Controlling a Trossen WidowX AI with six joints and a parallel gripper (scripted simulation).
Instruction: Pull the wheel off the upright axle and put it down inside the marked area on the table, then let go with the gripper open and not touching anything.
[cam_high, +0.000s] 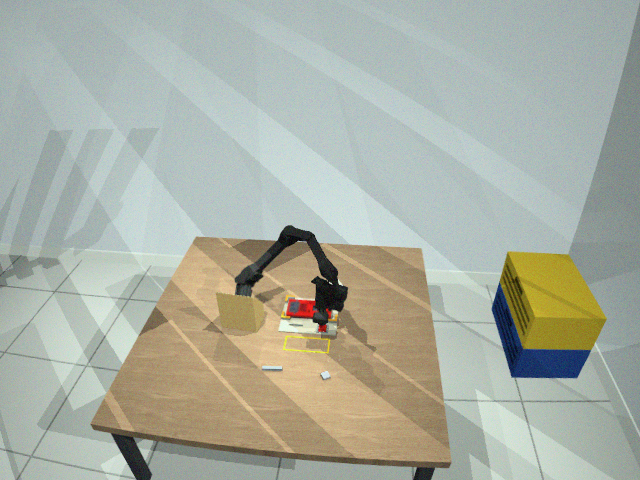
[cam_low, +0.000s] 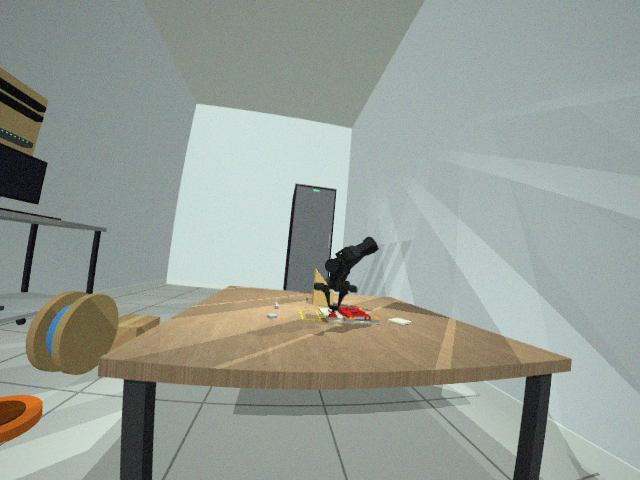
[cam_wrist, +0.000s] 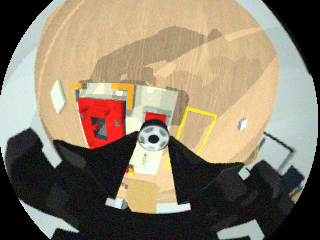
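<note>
Gripper (cam_wrist: 154, 148) was clamped on the wheel (cam_wrist: 154, 138), low centre of the wrist view, the wheel apparently not yet off the axle. Risks, as judged: a tilted pull could bind the wheel on the axle; a slipping grip could drop it short of the marked area (cam_wrist: 195, 131), just right of the wheel. Left of it, the red tray (cam_wrist: 102, 119) held dark parts, too small to identify. Table (cam_high: 361, 392) carried all of it.

The dark arm (cam_low: 347, 260) bends down over a red fixture (cam_low: 354, 312) on the wooden worktop (cam_low: 320, 351). A yellow outline (cam_low: 309, 313) lies just beside it. A cable spool (cam_low: 69, 333) stands on the floor.
</note>
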